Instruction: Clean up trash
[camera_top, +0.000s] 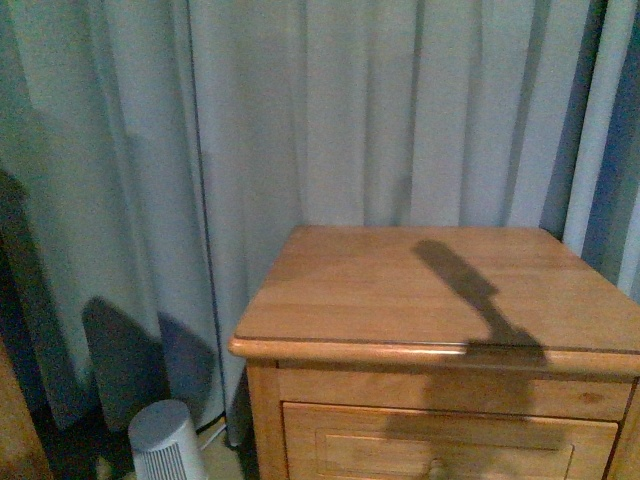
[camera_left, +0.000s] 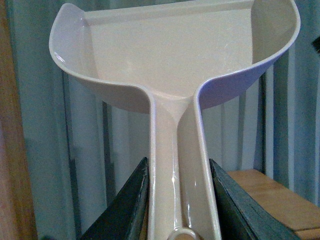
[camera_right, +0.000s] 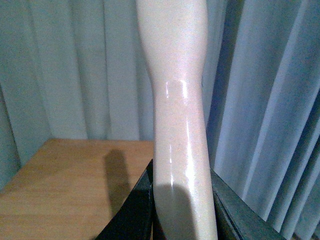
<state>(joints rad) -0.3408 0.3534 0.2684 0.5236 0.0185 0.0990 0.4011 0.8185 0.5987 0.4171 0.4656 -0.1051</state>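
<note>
In the left wrist view my left gripper (camera_left: 179, 200) is shut on the handle of the pink dustpan (camera_left: 170, 50), whose empty scoop is held up in front of the curtain. In the right wrist view my right gripper (camera_right: 182, 200) is shut on the pale pink brush handle (camera_right: 175, 75), which rises upright above the wooden nightstand (camera_right: 70, 180). The brush head is out of view. The white paper wad is not in any view. In the front view neither gripper shows; only an arm's shadow lies on the nightstand top (camera_top: 360, 290).
A grey-blue curtain (camera_top: 300, 110) hangs behind the nightstand. A small white ribbed appliance (camera_top: 168, 440) stands on the floor to the nightstand's left. The nightstand has a drawer (camera_top: 440, 445) at the front. A wooden edge (camera_left: 12, 150) shows beside the dustpan.
</note>
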